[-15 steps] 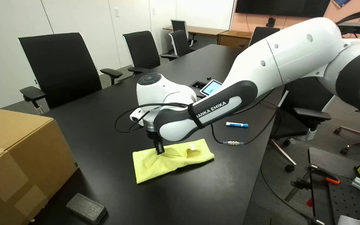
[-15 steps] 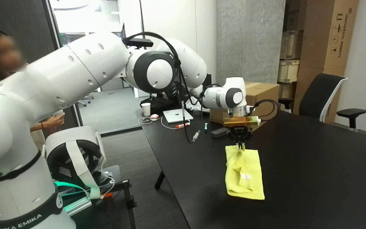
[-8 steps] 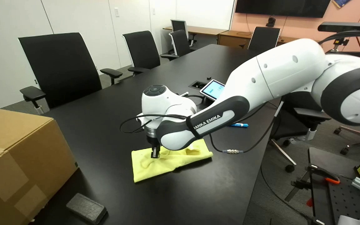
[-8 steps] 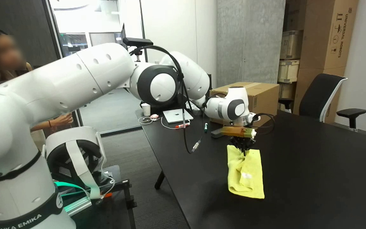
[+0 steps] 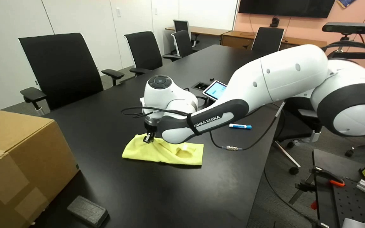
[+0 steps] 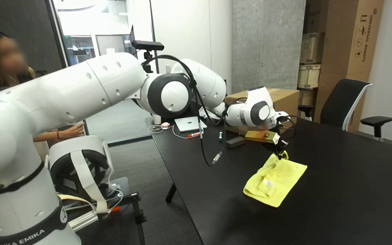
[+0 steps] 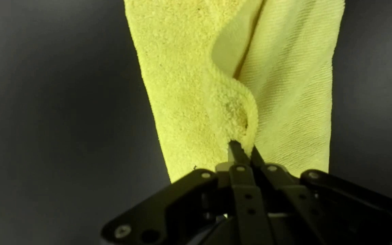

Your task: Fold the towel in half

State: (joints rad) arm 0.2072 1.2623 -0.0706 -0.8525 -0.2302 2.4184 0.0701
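The yellow towel (image 5: 166, 157) lay on the black table (image 5: 182, 193), layered upon itself and creased, with its long axis running away from the gripped end in the wrist view. The gripper (image 7: 246, 150), entering from the bottom of that view, was clamped on a raised ridge of the cloth, one finger on either side of the pinched material. Left of the ridge the towel was plush; right of it, finely ribbed; a rolled edge divided the two, with a hollow beneath its upper stretch. In an exterior view the cloth rose in a small curl (image 6: 285, 155) at the fingertips, and the gripper leaned from the vertical. A white patch (image 6: 268, 183) marked the towel's upper surface. The white robot arm (image 5: 284, 74) reached over the table. Also on the table were a cardboard box (image 5: 24, 158), a dark block (image 5: 87, 210) near it, a blue marker (image 5: 240, 126) well apart from the towel, and a tablet (image 5: 215, 90) partly hidden by the arm. In an exterior view, a silver laptop (image 6: 187, 123), a red marker (image 6: 195, 134) and a green marker (image 6: 220, 136) lay farther off; a person (image 6: 7, 63) was partly hidden behind the arm.
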